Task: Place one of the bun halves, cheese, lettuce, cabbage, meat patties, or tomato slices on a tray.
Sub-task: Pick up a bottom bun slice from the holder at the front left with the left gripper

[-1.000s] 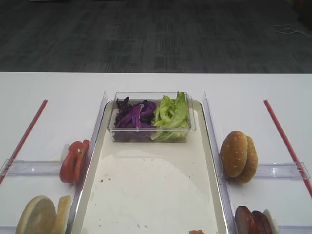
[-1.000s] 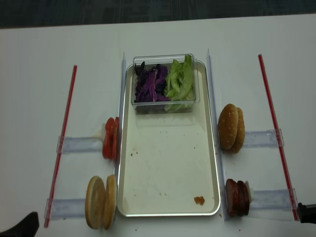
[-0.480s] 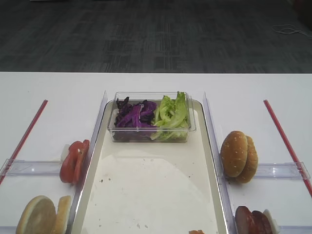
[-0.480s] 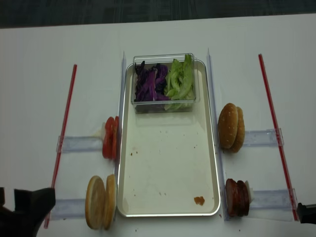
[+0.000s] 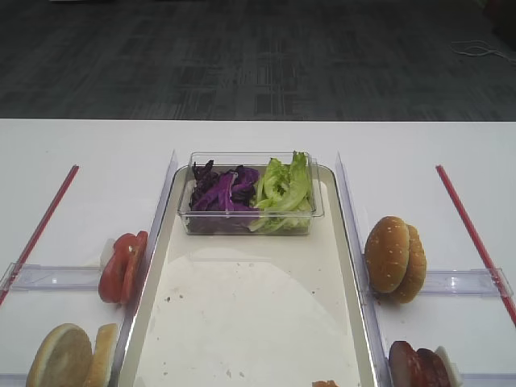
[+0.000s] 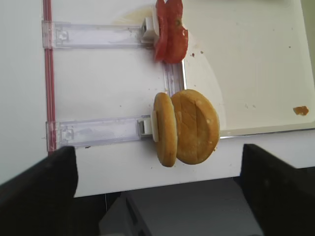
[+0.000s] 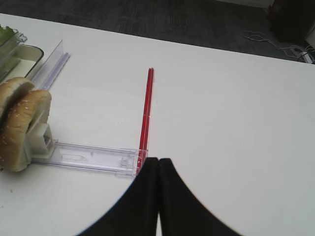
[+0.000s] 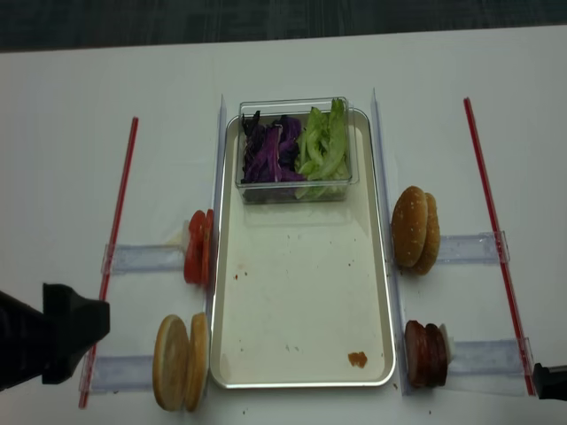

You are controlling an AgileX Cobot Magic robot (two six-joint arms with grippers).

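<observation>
The left gripper (image 6: 157,184) hangs with its jaws spread wide well above the two bun halves (image 6: 186,126) — they stand on edge against the tray (image 8: 301,292), outside its near left corner. The right gripper (image 7: 158,196) sits slightly open, grasping nothing, near the red strip (image 7: 145,114).

Clear box (image 8: 292,190), 2 sesame buns (image 8: 415,228), red strips (image 8: 485,190).

No text, label, brand, number or sign can be read in any view.
</observation>
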